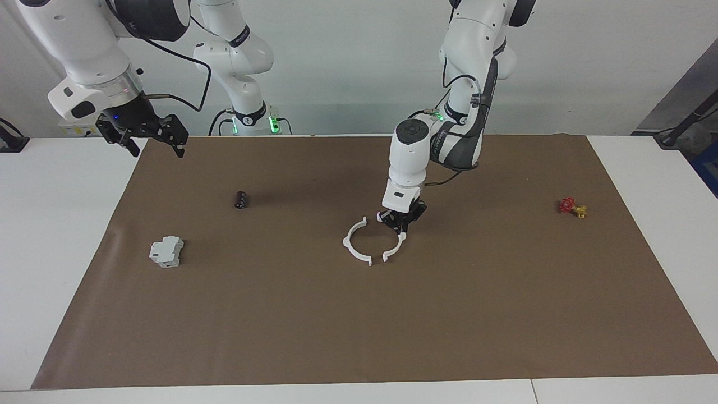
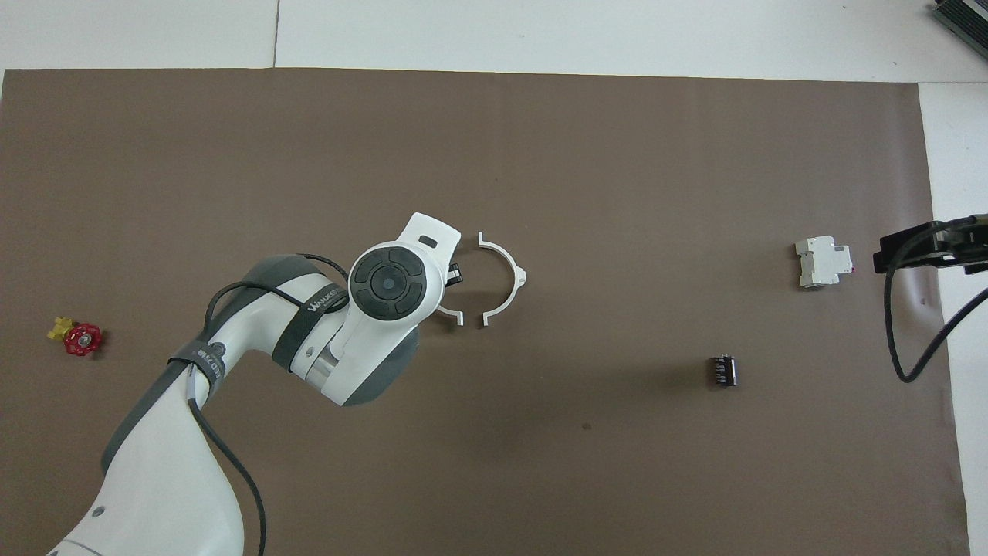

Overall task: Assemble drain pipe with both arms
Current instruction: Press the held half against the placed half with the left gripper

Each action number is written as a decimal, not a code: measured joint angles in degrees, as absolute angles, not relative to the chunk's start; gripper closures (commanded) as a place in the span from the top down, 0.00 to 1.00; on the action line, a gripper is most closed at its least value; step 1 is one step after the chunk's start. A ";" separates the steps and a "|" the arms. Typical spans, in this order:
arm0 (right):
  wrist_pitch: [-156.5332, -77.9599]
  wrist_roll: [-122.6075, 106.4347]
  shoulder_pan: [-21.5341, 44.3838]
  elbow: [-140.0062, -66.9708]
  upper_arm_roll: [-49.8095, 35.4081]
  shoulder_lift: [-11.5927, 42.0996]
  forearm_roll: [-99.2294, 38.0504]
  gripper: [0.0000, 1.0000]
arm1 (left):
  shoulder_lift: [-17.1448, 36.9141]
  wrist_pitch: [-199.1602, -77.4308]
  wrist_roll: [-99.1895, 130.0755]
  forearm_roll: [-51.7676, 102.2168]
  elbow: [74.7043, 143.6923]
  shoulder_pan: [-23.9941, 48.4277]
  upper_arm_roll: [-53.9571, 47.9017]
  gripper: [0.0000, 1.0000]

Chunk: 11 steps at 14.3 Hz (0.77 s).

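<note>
The drain pipe is two white half-ring arcs. One arc (image 1: 353,242) (image 2: 507,279) lies on the brown mat (image 1: 359,325). My left gripper (image 1: 397,225) (image 2: 452,272) is shut on the other arc (image 1: 396,251) (image 2: 451,313) and holds it low beside the first, open sides facing. A small gap separates their end tabs. In the overhead view the left wrist hides most of the held arc. My right gripper (image 1: 158,147) (image 2: 888,253) waits open and raised over the mat's edge at the right arm's end.
A grey-white boxy block (image 1: 166,251) (image 2: 824,261) and a small black cylinder (image 1: 241,200) (image 2: 723,370) lie toward the right arm's end. A red and yellow valve (image 1: 572,207) (image 2: 77,337) lies toward the left arm's end.
</note>
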<state>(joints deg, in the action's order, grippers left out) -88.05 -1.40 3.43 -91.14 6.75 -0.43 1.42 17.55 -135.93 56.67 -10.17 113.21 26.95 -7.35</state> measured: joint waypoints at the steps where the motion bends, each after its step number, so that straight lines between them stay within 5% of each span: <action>1: -88.05 -1.40 3.43 -91.15 6.75 -0.43 1.42 1.00 | 17.55 -135.94 57.47 -10.17 113.21 26.95 -7.36 0.00; 11: -88.05 -1.40 3.43 -91.15 6.75 -0.43 1.42 1.00 | 19.20 -136.25 64.49 -10.20 113.16 29.30 -7.38 0.00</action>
